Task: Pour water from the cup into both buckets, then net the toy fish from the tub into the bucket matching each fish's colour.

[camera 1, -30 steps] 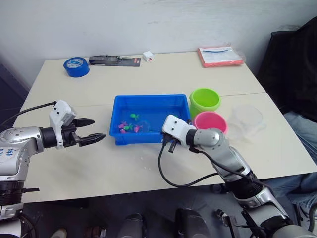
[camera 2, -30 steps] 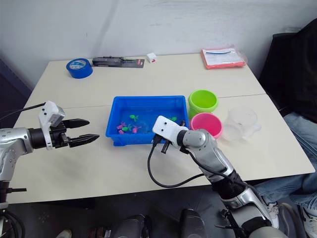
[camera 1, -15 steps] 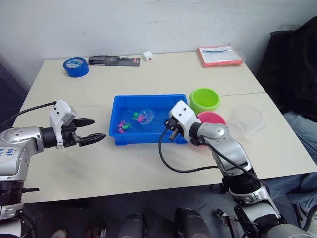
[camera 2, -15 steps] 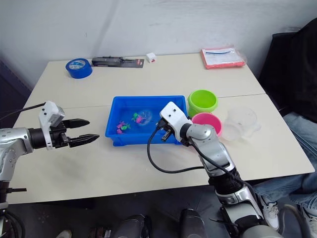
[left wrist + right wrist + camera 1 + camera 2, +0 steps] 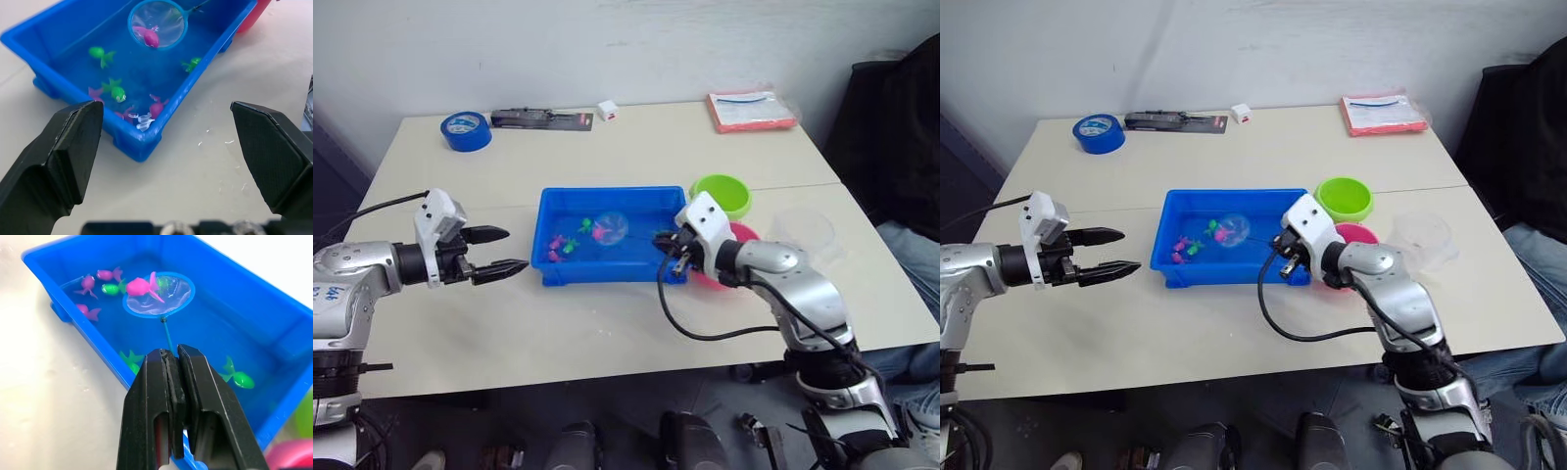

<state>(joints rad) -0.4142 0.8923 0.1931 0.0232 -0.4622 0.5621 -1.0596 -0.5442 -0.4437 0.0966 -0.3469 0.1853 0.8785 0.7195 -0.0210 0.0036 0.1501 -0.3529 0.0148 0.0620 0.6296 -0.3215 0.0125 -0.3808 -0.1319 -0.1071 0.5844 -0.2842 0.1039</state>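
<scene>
The blue tub [image 5: 607, 194] stands mid-table with water and several pink and green toy fish [image 5: 113, 91] in it. My right gripper [image 5: 175, 355] is shut on the thin handle of the net [image 5: 612, 227], by the tub's right end. The net's blue ring hangs over the tub with one pink fish [image 5: 139, 286] lying in the mesh. To the right of the tub stand the green bucket [image 5: 722, 193] and the pink bucket [image 5: 1359, 233], the latter partly hidden by my right arm. Further right is the clear cup [image 5: 808, 231]. My left gripper [image 5: 504, 251] is open, left of the tub.
Along the table's far edge lie a blue tape roll [image 5: 465, 130], a black tool [image 5: 540, 119], a small white box [image 5: 606, 110] and a red packet [image 5: 749, 110]. A dark garment and a seated person's leg [image 5: 913, 250] are beyond the right table edge.
My right gripper has moved right and drawn the net from the tub's near left part towards its middle, now with a pink fish in it. The left gripper has barely moved.
</scene>
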